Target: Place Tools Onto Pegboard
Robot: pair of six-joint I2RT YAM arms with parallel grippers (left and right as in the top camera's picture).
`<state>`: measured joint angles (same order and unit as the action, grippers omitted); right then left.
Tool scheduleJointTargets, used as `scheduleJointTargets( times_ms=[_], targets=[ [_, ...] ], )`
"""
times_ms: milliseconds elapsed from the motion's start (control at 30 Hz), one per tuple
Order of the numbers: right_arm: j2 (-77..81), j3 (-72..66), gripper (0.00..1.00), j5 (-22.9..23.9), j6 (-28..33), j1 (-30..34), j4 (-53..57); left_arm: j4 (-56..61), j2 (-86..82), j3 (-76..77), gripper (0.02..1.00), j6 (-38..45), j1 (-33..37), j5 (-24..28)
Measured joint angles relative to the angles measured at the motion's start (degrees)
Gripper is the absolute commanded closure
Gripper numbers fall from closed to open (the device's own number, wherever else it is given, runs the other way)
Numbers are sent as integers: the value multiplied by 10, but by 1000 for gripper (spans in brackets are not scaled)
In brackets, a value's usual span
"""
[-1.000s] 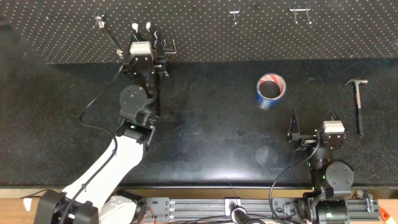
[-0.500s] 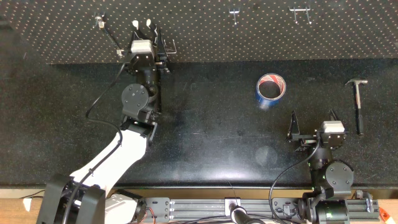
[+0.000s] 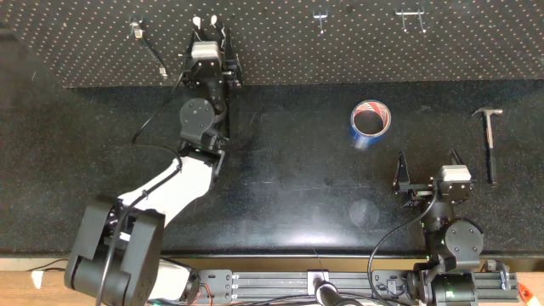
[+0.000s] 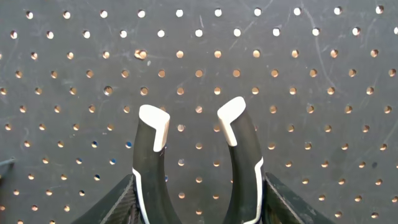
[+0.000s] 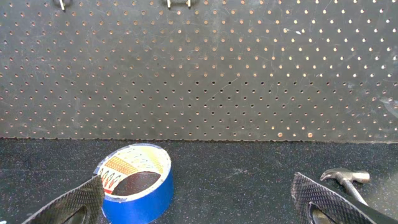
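My left gripper (image 3: 209, 44) is up against the pegboard (image 3: 340, 42) at the back left, shut on a pair of pliers (image 3: 198, 21). The pliers' black handles with white tips (image 4: 239, 155) stick out ahead of the fingers and spread over the board's holes. A blue tape roll (image 3: 371, 123) stands on the black mat right of centre, and a hammer (image 3: 489, 144) lies at the far right. My right gripper (image 3: 425, 174) is held well above the mat near the front right, open and holding nothing, facing the tape roll (image 5: 135, 180) and the hammer head (image 5: 345, 177).
Two metal hooks (image 3: 320, 17) (image 3: 410, 17) hang on the pegboard's upper right. A thin black tool with a metal end (image 3: 149, 49) lies against the board left of my left gripper. A wire hook (image 3: 237, 66) sits by the gripper.
My left arm has moved forward and slightly right with the pliers, bringing the handles closer to the pegboard. The right arm, tape and hammer have not moved.
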<state>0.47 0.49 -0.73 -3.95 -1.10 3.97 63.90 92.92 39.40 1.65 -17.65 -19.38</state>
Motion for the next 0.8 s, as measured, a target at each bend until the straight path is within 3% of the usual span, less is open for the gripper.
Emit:
scheduleJointTargets(
  times_ms=[300, 333, 367, 400, 467, 667, 733, 800],
  targets=[
    [0, 0, 20, 0, 0, 0, 0, -13, 81, 70, 991, 0, 11, 12],
    [0, 0, 20, 0, 0, 0, 0, -25, 82, 70, 538, 0, 11, 14],
    [0, 0, 20, 0, 0, 0, 0, -26, 82, 70, 360, 0, 11, 14],
    [0, 0, 20, 0, 0, 0, 0, -29, 82, 70, 288, 0, 11, 14],
    [0, 0, 20, 0, 0, 0, 0, -45, 80, 72, 23, -4, 11, 16],
    [0, 0, 20, 0, 0, 0, 0, -318, -56, 87, 23, -4, 12, 35],
    [0, 0, 20, 0, 0, 0, 0, -472, -134, 88, 23, -3, 18, 44],
    [0, 0, 20, 0, 0, 0, 0, -552, -216, 82, 23, -4, 52, 49]
  ],
)
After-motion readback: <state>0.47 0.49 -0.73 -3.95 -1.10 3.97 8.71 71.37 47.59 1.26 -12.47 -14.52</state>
